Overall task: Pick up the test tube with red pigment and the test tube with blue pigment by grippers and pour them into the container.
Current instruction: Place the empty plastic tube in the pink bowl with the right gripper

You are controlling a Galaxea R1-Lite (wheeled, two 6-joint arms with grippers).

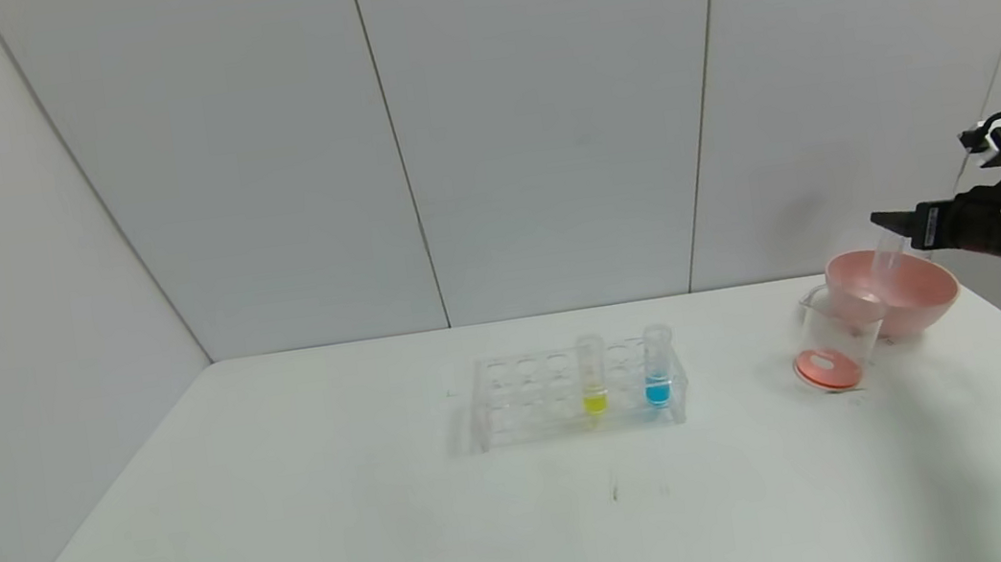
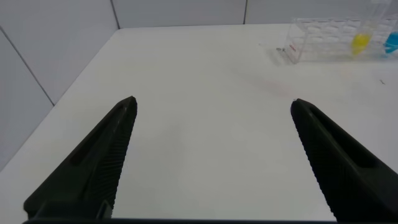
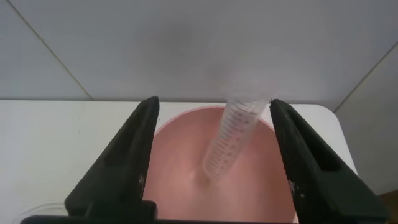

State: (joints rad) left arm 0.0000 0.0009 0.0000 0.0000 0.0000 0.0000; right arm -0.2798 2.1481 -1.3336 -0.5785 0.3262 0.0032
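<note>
the right end effector [image 1: 885,223] sits at the far right of the desk [image 1: 302,539], above the pink bowl [image 1: 923,295]. in the right wrist view its 2 fingers [image 3: 127,168] stand wide apart, and a clear graduated tube [image 3: 231,138] lies between them, touching neither, with its round end down in the pink bowl [image 3: 180,174]. the tube looks drained; no red liquid is visible inside it. in the head view the same tube [image 1: 887,254] leans in the bowl just under the fingertips.

the container [image 1: 832,339] stands on the desk just in front of the bowl, touching or nearly touching its near-left side. it holds a shallow layer of orange-red liquid at the bottom.

the clear tube rack [image 1: 526,399] stands near the middle of the desk, well apart from the container. the test tube with blue pigment [image 1: 657,367] is upright in the rack's right end. a tube with yellow liquid [image 1: 592,375] is upright in the rack just to the left of it.

the left end effector [image 2: 211,155] is low over the left part of the desk, its fingers spread wide and holding nothing. in its wrist view the rack [image 2: 323,40] appears far off, with the yellow tube [image 2: 360,38] and the blue tube [image 2: 392,38] in it. this arm does not appear in the head view.
</note>
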